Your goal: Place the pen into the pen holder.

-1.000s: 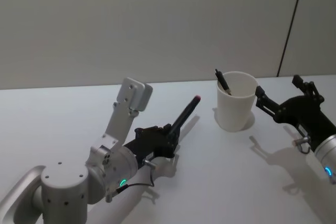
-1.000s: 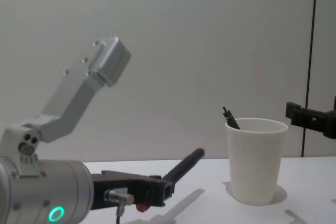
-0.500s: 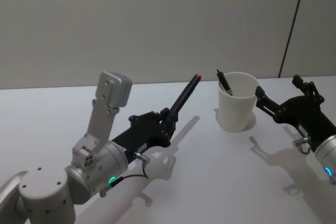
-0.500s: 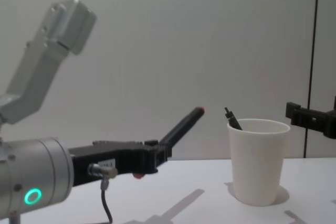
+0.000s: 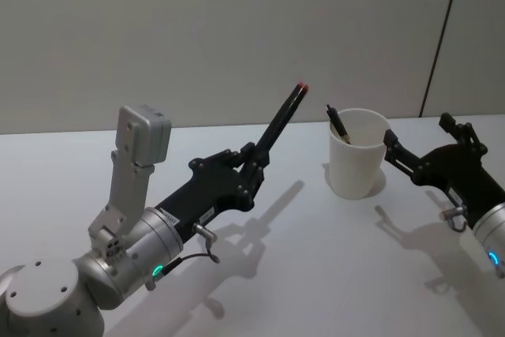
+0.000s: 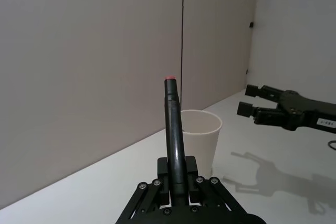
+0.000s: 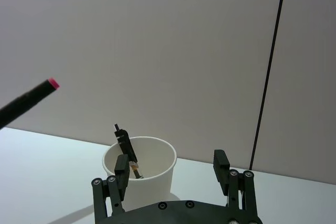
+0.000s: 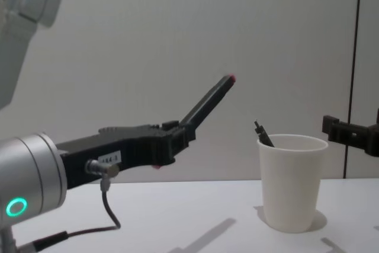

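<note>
The pale white worktop [image 5: 316, 274] spreads across the scene, backed by a plain grey wall [image 5: 197, 29]. The silver left arm [image 5: 118, 258] reaches in from the lower left and is raised above the worktop. Its black left end effector [image 5: 248, 175] is closed around the lower part of the black pen with a red tip [image 5: 278, 125]. That pen is in the air, slanting up and forward, and its red end points toward the space above the pen holder [image 5: 357, 159]. It stays clear of the holder, to the left of it.

The black right end effector [image 5: 418, 136] sits on the right, low over the worktop just beside the pen holder. Its fingers are spread wide and hold nothing. In the right wrist view the holder stands just ahead of its left finger.

The pen holder is a plain white paper cup, tapered with a rolled rim. It stands upright on the worktop toward the far right.

A second black pen with a clip [image 5: 337, 124] stands inside it. It leans against the rim on the cup's left side, and its top pokes out above the rim.
</note>
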You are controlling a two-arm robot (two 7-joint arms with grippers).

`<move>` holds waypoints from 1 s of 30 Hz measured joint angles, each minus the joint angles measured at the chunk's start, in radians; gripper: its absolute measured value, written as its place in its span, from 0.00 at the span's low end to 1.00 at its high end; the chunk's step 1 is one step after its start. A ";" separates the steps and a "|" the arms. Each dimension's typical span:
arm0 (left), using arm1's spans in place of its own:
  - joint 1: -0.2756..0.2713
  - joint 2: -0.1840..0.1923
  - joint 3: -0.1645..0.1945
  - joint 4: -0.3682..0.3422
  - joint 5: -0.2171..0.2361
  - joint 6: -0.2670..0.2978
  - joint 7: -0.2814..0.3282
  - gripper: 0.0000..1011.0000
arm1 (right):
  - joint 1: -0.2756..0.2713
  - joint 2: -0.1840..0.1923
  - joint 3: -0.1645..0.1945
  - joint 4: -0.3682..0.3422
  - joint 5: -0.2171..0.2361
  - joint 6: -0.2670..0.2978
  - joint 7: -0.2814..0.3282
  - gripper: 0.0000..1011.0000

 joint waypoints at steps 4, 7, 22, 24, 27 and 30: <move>0.000 0.001 0.000 0.000 -0.001 -0.030 -0.029 0.19 | 0.000 0.000 0.000 0.000 0.000 0.000 0.000 0.99; -0.001 0.001 0.001 0.000 0.003 -0.046 -0.049 0.19 | 0.000 0.000 0.000 0.000 0.000 0.000 0.000 0.99; -0.021 -0.011 0.018 0.001 0.097 -0.069 -0.109 0.19 | 0.000 0.000 0.000 0.000 0.000 0.000 0.000 0.99; -0.024 -0.013 0.021 0.001 0.118 -0.070 -0.112 0.19 | 0.000 0.000 0.000 0.000 0.000 0.000 0.000 0.99; -0.026 -0.015 0.026 0.001 0.145 -0.072 -0.114 0.19 | 0.000 0.000 0.000 0.000 0.000 0.000 0.000 0.99; -0.028 -0.017 0.030 0.001 0.175 -0.075 -0.115 0.19 | 0.000 0.000 0.000 0.000 0.000 0.000 0.000 0.99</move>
